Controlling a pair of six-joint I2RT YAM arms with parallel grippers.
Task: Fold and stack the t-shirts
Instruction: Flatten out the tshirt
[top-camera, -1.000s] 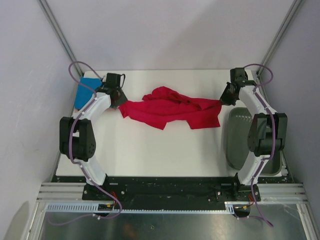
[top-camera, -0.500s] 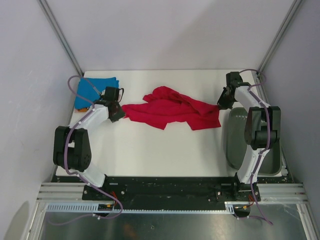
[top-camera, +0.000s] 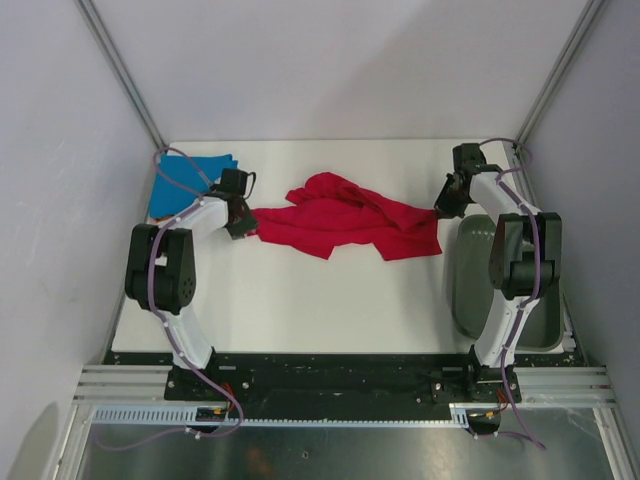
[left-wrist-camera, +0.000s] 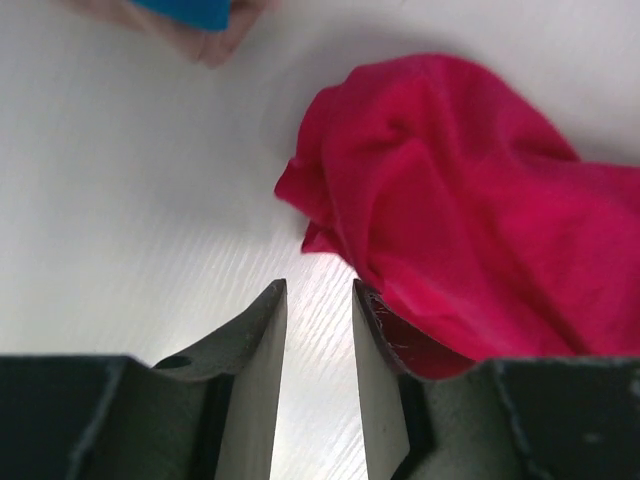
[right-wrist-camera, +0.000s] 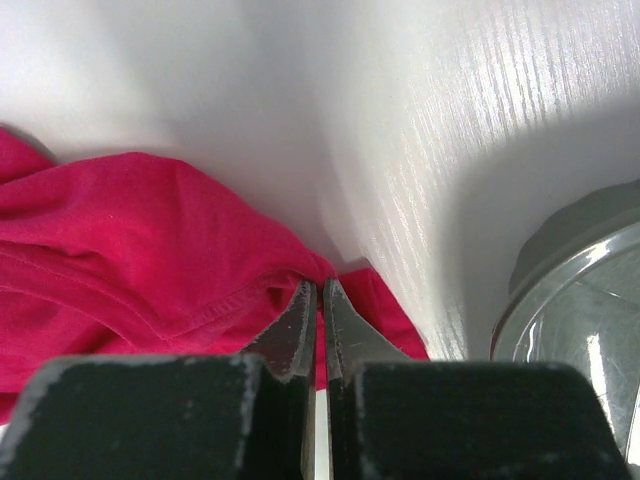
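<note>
The near desk (top-camera: 320, 300) is lying open — the red t-shirt (top-camera: 345, 215) is spanning the middle, a grey bin (top-camera: 468, 285) is crowding the right edge, apparently a blue t-shirt (top-camera: 170, 197) is filling the far-left corner.

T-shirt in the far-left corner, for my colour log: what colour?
That t-shirt is bright blue; best in top external view.

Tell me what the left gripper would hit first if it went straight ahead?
Probably the red t-shirt: its bunched edge lies just ahead of the open left gripper, across a little bare table, though depth is hard to judge.
</note>
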